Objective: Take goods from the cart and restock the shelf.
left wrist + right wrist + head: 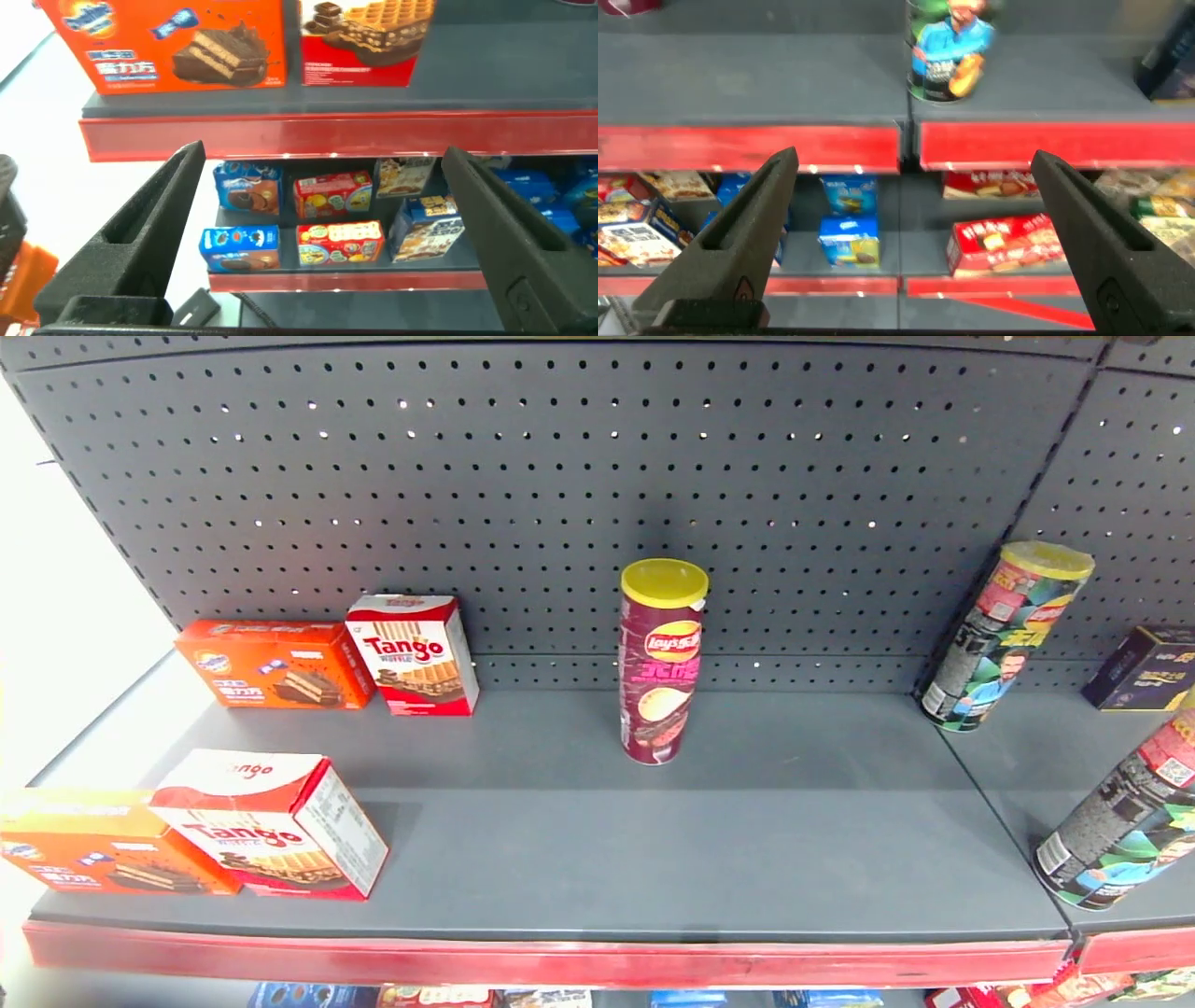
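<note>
Shelf [597, 840], a dark grey board with a red strip [560, 959] along its front edge, faces both tools. The left tool [322, 154] hangs before that strip with its fingers spread wide and nothing between them. The right tool [912, 157] is equally wide and empty, in front of the seam where two boards meet. Below the strip, a lower shelf [392, 275] carries small packs [327, 219] in rows.

On the board in the head view, an orange cake box [103, 845] sits at 8 o'clock near the front edge, with a red-and-white wafer box [280, 831] touching its side. Just past the middle, toward 12 o'clock, a maroon chip can [661, 663] with a yellow lid stands upright, well apart from the boxes. At 10 o'clock a second orange box [275, 665] and a second wafer box [415, 655] stand side by side against the pegboard back [560, 476].

On the neighbouring board a black-and-green can [1120, 831] stands at 4 o'clock by the front edge, another such can [1004, 635] at 2 o'clock, and a dark box [1144, 667] beyond it at the back.
</note>
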